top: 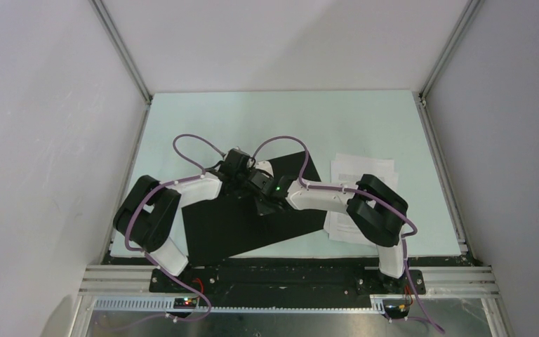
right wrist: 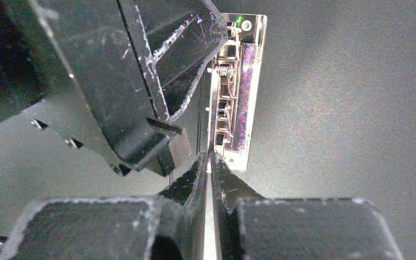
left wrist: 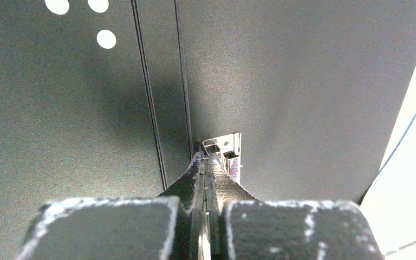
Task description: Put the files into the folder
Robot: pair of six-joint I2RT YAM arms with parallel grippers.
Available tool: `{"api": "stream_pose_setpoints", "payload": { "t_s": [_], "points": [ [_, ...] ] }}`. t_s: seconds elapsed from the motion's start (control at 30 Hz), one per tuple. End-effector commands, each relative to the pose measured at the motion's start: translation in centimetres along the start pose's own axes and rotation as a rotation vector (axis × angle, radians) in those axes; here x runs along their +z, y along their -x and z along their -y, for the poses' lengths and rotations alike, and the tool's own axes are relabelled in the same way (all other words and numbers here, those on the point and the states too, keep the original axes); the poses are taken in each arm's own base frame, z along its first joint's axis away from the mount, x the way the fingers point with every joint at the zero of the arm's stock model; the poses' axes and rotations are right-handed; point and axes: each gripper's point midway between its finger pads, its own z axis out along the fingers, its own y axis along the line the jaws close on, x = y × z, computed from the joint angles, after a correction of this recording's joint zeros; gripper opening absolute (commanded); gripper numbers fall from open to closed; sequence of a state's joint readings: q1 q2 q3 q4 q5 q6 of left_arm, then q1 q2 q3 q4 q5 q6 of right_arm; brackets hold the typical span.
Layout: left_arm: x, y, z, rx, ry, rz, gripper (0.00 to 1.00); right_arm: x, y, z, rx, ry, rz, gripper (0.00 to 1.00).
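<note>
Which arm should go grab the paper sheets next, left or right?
Right. The files lie right of the folder, beside the right arm; the left gripper sits at the metal clip.

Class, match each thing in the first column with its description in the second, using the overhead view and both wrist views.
Column one:
1. files
2. folder
3. metal clip
4. left gripper

Column two:
A. lying open, black inside facing up
B. white printed sheets, to the right of the folder
C. shut, at one end of the clip
D. shiny, on the folder's black inside

Pairs: 1-B, 2-A, 3-D, 4-C
</note>
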State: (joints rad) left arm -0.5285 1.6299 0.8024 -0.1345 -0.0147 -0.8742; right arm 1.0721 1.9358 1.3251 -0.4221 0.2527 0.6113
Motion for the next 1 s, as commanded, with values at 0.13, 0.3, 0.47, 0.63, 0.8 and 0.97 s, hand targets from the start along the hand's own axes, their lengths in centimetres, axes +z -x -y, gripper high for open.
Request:
{"api": "stream_pose_setpoints", "payload": {
  "t_s": [0.13,0.3,0.47,0.63,0.8,0.97],
  "points": [
    [1.2,-2.0,-4.1,0.007,0.144,-0.061,0.0,0.1,-0.9,0.6,-0.027,-0.064,-0.017,0.11],
    [1.3,-2.1,-4.2,0.003,0.147,-0.064,0.0,0.2,-1.5,0.8,-0.037,-0.08,-0.03,0.12],
    [1.4,-2.2,-4.2,0.001,0.148,-0.068,0.0,0.8,-2.4,1.5,-0.038,-0.113,-0.055,0.12],
    [1.4,-2.3,-4.4,-0.002,0.153,-0.07,0.0,1.5,-3.4,2.6,-0.042,-0.169,-0.081,0.12],
    [1.5,-2.3,-4.7,-0.01,0.159,-0.076,0.0,2.2,-4.8,3.5,-0.045,-0.22,-0.112,0.09],
    [1.8,-2.6,-5.4,-0.03,0.169,-0.095,0.0,2.4,-5.9,4.3,-0.076,-0.272,-0.12,0.07]
  ]
}}
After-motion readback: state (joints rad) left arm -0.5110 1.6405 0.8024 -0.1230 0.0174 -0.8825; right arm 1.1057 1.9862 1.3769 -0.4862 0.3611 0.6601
